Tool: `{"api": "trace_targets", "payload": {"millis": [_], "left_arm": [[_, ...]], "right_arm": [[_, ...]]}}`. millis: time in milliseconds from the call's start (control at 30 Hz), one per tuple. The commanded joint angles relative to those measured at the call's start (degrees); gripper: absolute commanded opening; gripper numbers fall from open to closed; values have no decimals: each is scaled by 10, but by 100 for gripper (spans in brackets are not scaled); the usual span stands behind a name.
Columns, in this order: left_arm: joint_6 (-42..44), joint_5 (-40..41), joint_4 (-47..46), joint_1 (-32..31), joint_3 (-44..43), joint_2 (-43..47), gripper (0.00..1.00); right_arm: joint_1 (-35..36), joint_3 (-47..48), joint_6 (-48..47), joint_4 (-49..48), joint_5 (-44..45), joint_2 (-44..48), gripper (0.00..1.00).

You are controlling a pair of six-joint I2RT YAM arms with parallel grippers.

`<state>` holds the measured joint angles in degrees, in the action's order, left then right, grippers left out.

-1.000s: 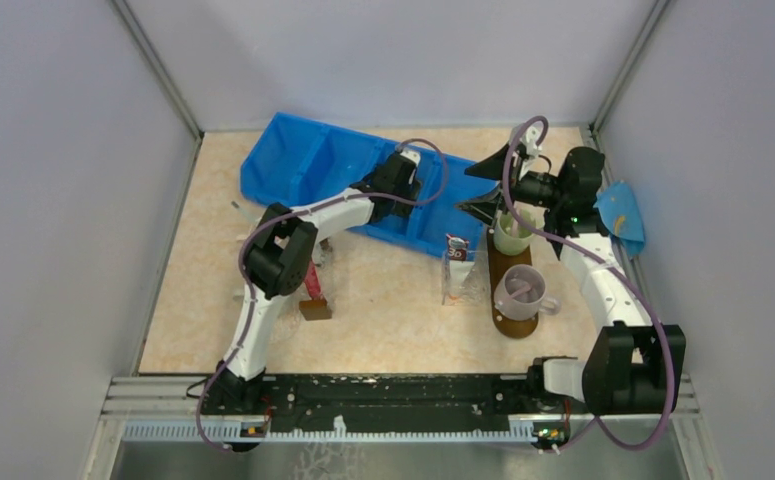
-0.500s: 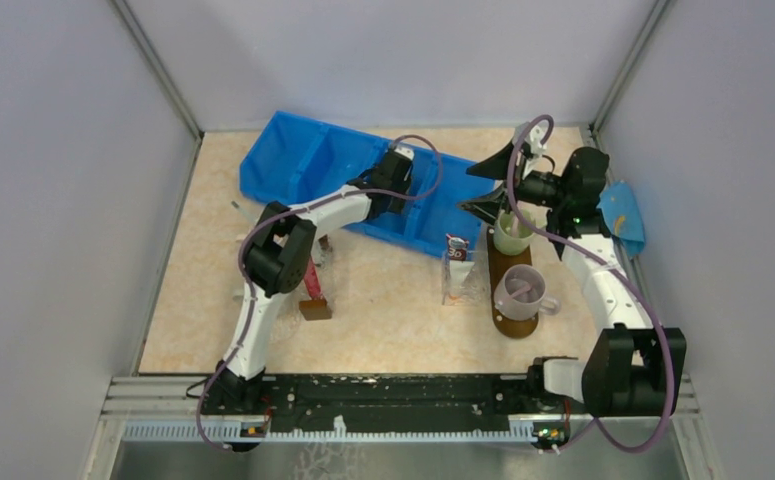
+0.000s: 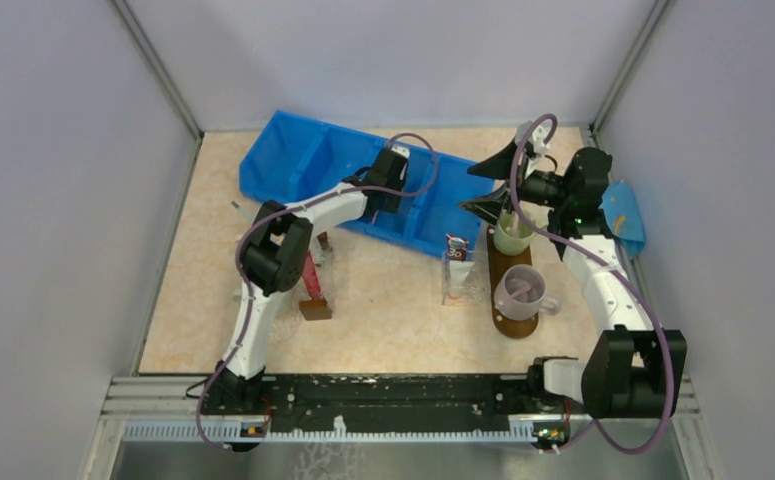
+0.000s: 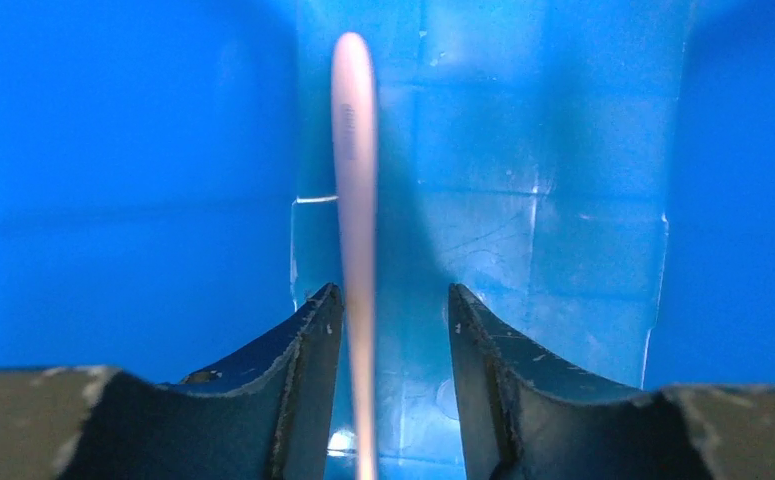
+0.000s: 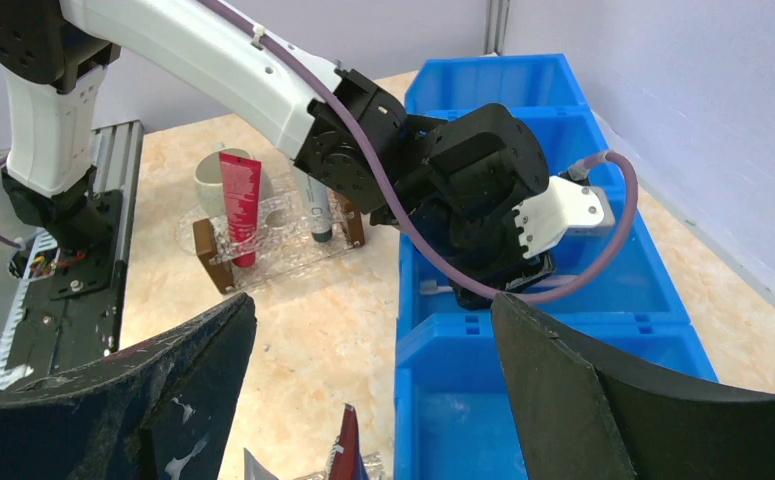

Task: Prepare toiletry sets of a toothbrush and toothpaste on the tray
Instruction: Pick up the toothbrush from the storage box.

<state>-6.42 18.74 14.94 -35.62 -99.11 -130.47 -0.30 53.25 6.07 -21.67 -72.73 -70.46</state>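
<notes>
The toothbrush (image 4: 353, 180) is located in a compartment of the blue bin (image 3: 293, 165), well apart from the tray (image 3: 511, 326). The left gripper (image 4: 391, 300) is extended forward and pitched down into the bin so that the handle is straddled; its jaws are set apart, not clamped. The right gripper (image 3: 468, 189) is held wide apart and empty near the tray's far end, judged to be kept clear.
</notes>
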Motion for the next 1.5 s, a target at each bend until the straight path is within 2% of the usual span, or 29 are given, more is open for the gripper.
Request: {"api": "trace_targets", "payload": {"millis": [0, 67, 167, 200, 300, 433, 533, 600, 733, 833, 867, 1267, 1467], "left_arm": [[0, -38, 92, 19, 29, -19, 46], [-11, -64, 94, 22, 36, -19, 40], [-24, -97, 95, 23, 37, -18, 22], [-27, -103, 94, 23, 36, -16, 19], [-27, -99, 94, 20, 33, -10, 20], [-14, -67, 111, 16, 27, -7, 42], [-8, -87, 120, 18, 26, -16, 45], [-11, -110, 126, 20, 25, -27, 41], [-15, -133, 132, 21, 21, -48, 22], [-16, -135, 134, 21, 13, -52, 2], [-15, -133, 134, 21, 9, -50, 0], [4, -120, 113, 21, -46, -1, 0], [6, -117, 106, 21, -52, 12, 0]], "right_arm": [[-7, 8, 6, -32, -13, 23, 87], [-8, 8, 9, -34, -13, 23, 87], [-8, 8, 12, -38, -14, 23, 87], [-8, 8, 12, -39, -14, 23, 87], [-8, 7, 14, -40, -15, 23, 87], [-8, 7, 16, -42, -15, 24, 87], [-8, 8, 17, -43, -15, 24, 87], [-8, 7, 18, -43, -16, 25, 87], [-8, 8, 20, -46, -17, 25, 87], [-8, 5, 28, -57, -18, 24, 87], [-8, 4, 32, -61, -18, 23, 87], [-8, -6, 45, -82, -16, 18, 87], [-8, -29, 115, -176, -15, 2, 87]]}}
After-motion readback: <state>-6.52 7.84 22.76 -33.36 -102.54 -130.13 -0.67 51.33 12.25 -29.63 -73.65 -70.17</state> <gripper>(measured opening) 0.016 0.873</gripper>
